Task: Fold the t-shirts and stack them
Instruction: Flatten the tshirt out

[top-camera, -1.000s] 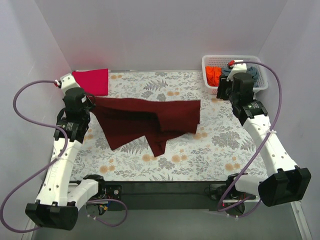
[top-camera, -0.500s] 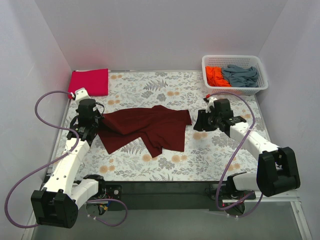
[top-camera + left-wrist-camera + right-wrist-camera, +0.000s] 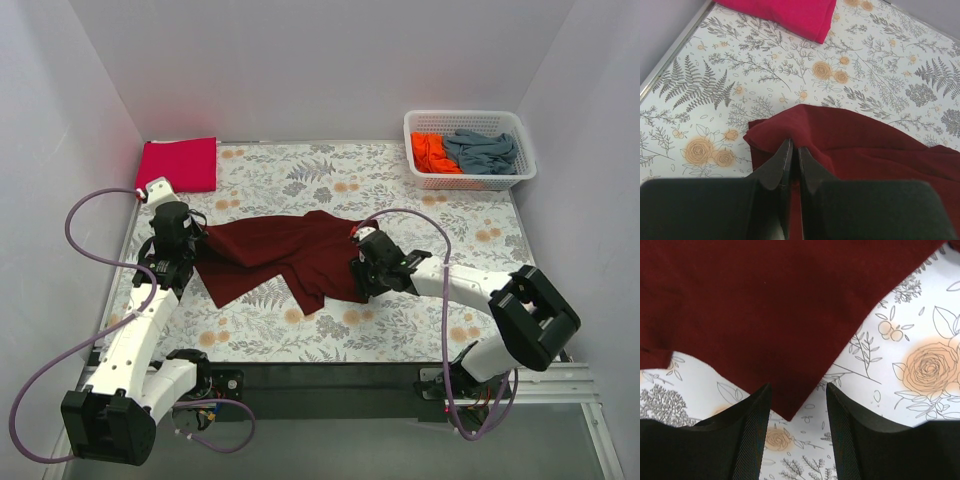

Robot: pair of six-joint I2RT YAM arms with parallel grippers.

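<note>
The left gripper [image 3: 792, 146] has its two dark fingers clenched together on a folded edge of the dark maroon t-shirt [image 3: 865, 145], at the lower middle of the left wrist view. The right gripper [image 3: 798, 390] has its fingers spread apart, released, with a pointed corner of the same shirt lying between them on the floral table cloth [image 3: 910, 305]. Seen from above, the shirt lies crumpled at the centre of the frame, with the left gripper at its left end and the right gripper at its lower right edge. A folded magenta-pink t-shirt [image 3: 180, 163] sits at the upper left. At the upper right, a white lattice basket [image 3: 465, 114] holds an orange t-shirt [image 3: 428, 150] and a grey-blue t-shirt [image 3: 482, 150].
</note>
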